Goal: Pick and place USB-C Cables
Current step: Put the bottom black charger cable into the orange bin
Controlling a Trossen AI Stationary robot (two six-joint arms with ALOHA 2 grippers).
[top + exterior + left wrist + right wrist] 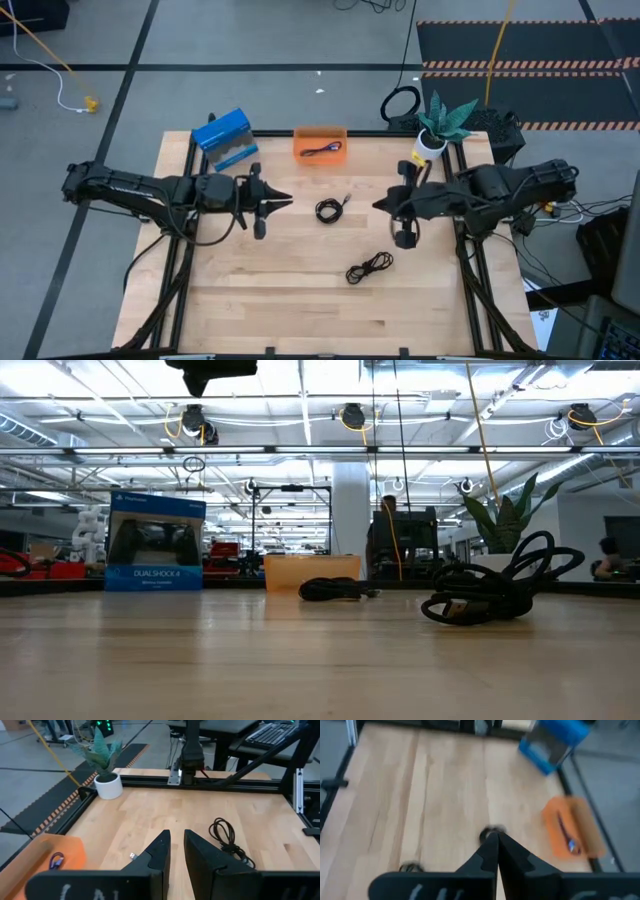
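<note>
Purple-blue cable [322,151] lies in orange tray [320,133] at the far edge; black cables [329,209] mid-table; left gripper [283,203] slightly parted, right gripper [380,204] closed, empty.

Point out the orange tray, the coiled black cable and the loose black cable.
orange tray [305,135], high view, its rim.
coiled black cable [327,210], high view, on the coil's ring.
loose black cable [368,267], high view, middle of the tangle.

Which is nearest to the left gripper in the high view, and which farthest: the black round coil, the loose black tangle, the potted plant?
From the left gripper:
1. Black round coil, at the table's middle.
2. Loose black tangle, toward the near edge.
3. Potted plant, far right corner.
</note>
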